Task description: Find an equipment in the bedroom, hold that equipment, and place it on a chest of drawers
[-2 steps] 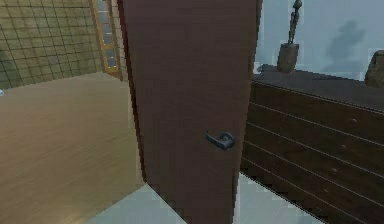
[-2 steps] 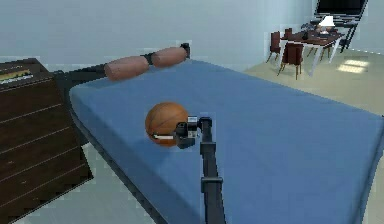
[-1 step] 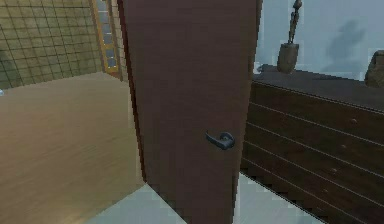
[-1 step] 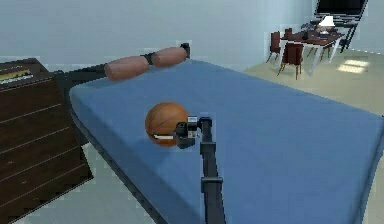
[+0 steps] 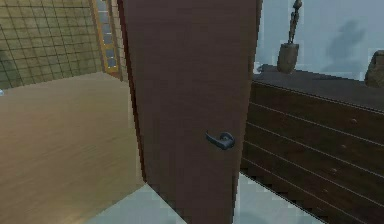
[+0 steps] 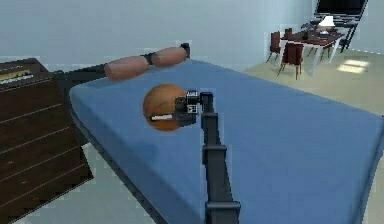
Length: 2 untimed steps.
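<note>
Orange ball (image 6: 158, 106) at the end effector (image 6: 180, 109) tip, bed (image 6: 300, 140) behind; held or resting, cannot tell. Chest of drawers (image 6: 30, 125) well apart, toward arm side view's left.

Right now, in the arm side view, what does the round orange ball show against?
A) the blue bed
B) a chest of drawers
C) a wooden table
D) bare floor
A: the ball shows against the blue bed, right by the gripper; whether the gripper holds it cannot be told.
</note>
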Motion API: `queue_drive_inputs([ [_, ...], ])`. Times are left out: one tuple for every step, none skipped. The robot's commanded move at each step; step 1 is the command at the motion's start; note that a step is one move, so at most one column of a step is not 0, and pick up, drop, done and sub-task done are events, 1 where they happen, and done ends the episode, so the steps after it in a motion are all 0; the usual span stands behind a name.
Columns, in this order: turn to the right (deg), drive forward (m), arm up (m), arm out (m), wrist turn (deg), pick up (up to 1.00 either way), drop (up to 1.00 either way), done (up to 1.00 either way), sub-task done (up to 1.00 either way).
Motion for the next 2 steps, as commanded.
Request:
queue_drive_inputs([
  [0.0, 0.00, 0.16, 0.00, 0.0, 0.00, 0.00, 0.00, 0.00],
  [0.0, 0.00, 0.00, 0.00, -45.0, 0.00, 0.00, 0.00, 0.00],
])
